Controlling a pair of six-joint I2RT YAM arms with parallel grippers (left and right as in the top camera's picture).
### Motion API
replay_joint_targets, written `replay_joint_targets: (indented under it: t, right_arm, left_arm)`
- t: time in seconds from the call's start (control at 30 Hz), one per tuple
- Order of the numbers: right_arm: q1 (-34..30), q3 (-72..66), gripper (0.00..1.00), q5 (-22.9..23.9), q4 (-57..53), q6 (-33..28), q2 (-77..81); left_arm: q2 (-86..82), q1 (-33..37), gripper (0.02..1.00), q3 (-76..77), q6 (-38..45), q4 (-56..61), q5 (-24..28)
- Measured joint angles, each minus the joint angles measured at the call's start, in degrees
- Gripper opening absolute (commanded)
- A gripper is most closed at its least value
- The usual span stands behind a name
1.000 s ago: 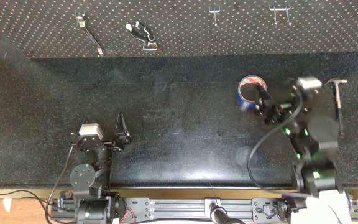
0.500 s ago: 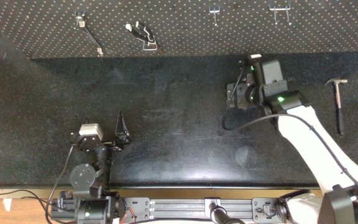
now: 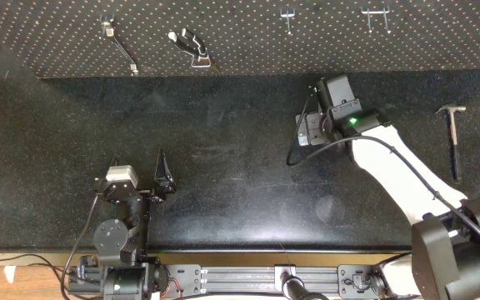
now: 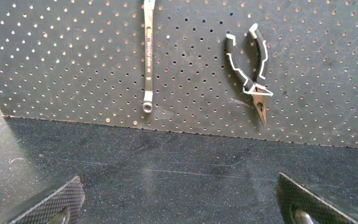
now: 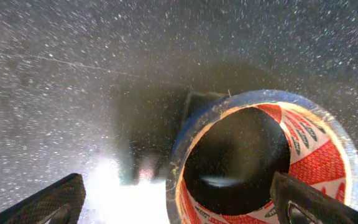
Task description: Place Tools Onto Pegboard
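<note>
Carbon-weave fingers (image 5: pixel 45 202) of the right gripper (image 5: pixel 179 193) stand spread wide and grasp nothing, low over the black worktop (image 5: pixel 73 74). Under them a roll of tape (image 5: pixel 321 163), blue outside and red and white inside, seems to lie flat with its core open toward the camera. It sits off toward one finger rather than centred, and whether that finger reaches into the core I cannot tell. That offset would suit pinching the roll's wall, one finger in the hole and one outside, which is probably the grip that hanging it on a hook calls for. Seen from above, this gripper (image 3: pixel 311 129) is close to the lower edge of the pegboard (image 3: pixel 240 37), beneath bare hooks (image 3: pixel 287 14) that are the likely home for the tape. A hammer (image 3: pixel 452 142) lies on the worktop, well apart to the right. The left gripper (image 4: pixel 179 199) is likewise released and empty. It rests near its base and faces the board, where a wrench (image 4: pixel 148 56) and pliers (image 4: pixel 250 68) already hang, so it is out of the working arm's way.
</note>
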Motion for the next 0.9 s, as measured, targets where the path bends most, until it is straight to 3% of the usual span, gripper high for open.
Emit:
replay_joint_targets:
  t: [0.13, 0.17, 0.2, 0.23, 0.27, 0.6, 0.77, 0.9]
  right_arm:
    - [0.0, 0.0, 0.978, -0.2, 0.1, 0.0, 2.5]
    - [0.0, 0.0, 0.860, -0.2, 0.4, 0.0, 2.9]
    - [0.0, 0.0, 0.614, -0.2, 0.5, -0.1, 2.9]
    - [0.0, 0.0, 0.259, -0.2, 0.5, 0.0, 2.9]
    - [0.0, 0.0, 0.086, -0.2, 0.6, 0.2, 2.9]
    - [0.4, 0.7, 0.075, -0.4, -2.2, 2.1, 1.6]
    - [6.5, 0.9, 0.075, 0.5, 17.6, 4.2, -18.3]
    - [9.7, 1.1, 0.075, 3.7, 28.3, 4.5, -21.5]
  left_arm:
    - [0.0, 0.0, 0.996, 0.0, 0.0, 0.0, 0.0]
    - [0.0, 0.0, 0.996, 0.0, 0.0, 0.0, 0.0]
    - [0.0, 0.0, 0.996, 0.0, 0.0, 0.0, 0.0]
    - [0.0, 0.0, 0.996, 0.0, 0.0, 0.0, 0.0]
    - [0.0, 0.0, 0.996, 0.0, 0.0, 0.0, 0.0]
    - [0.0, 0.0, 0.996, 0.0, 0.0, 0.0, 0.0]
    - [0.0, 0.0, 0.996, 0.0, 0.0, 0.0, 0.0]
    - [0.0, 0.0, 0.996, 0.0, 0.0, 0.0, 0.0]
